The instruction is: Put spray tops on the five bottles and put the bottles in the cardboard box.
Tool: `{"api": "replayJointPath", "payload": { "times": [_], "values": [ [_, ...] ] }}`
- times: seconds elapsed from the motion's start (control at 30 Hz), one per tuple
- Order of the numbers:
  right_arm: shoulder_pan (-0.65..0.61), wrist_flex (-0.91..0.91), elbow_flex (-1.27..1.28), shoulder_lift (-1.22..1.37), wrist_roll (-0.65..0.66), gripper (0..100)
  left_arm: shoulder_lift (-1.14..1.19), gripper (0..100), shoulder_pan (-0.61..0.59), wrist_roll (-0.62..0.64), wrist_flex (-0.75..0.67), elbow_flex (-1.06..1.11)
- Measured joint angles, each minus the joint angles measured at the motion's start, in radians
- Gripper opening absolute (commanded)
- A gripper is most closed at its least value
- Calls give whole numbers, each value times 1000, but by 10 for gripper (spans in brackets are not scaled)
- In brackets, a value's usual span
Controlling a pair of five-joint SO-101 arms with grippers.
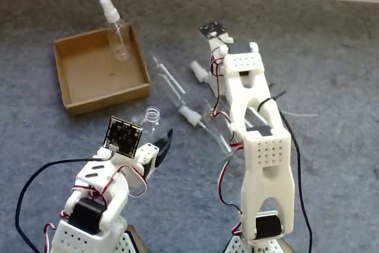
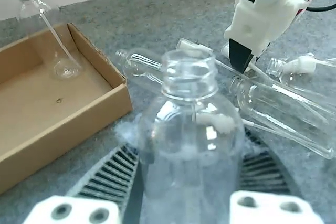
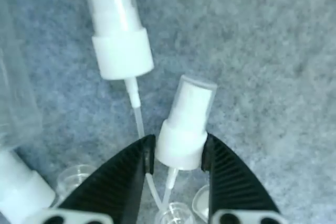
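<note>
Your left hand (image 2: 191, 182) is clamping an uncapped clear round bottle (image 2: 190, 119) upright, near the shallow brown cardboard box (image 1: 106, 100). Your right hand (image 3: 178, 153) is pinching a white plastic spray top (image 3: 184, 127). One capped clear bottle (image 1: 116, 34) is leaning in the box's far corner.

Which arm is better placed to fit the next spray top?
Right: the right gripper clamps a spray top, while the left gripper holds an open bottle upright.

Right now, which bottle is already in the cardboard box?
The capped bottle at the cardboard box's far wall. One open bottle is in the left gripper; the rest lie on the carpet.
</note>
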Motion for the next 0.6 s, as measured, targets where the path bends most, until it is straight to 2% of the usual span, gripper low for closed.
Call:
{"api": "replayJointPath", "payload": {
  "times": [0.13, 0.43, 0.6],
  "values": [
    [0, 0, -2, 0, 0, 2, 0, 95, 0, 0, -28, 38],
    [0, 41, -2, -61, 0, 5, 3, 95, 0, 0, -245, 144],
    [5, 97, -2, -224, -5, 5, 3, 95, 2, 0, -287, 144]
  ]
}}
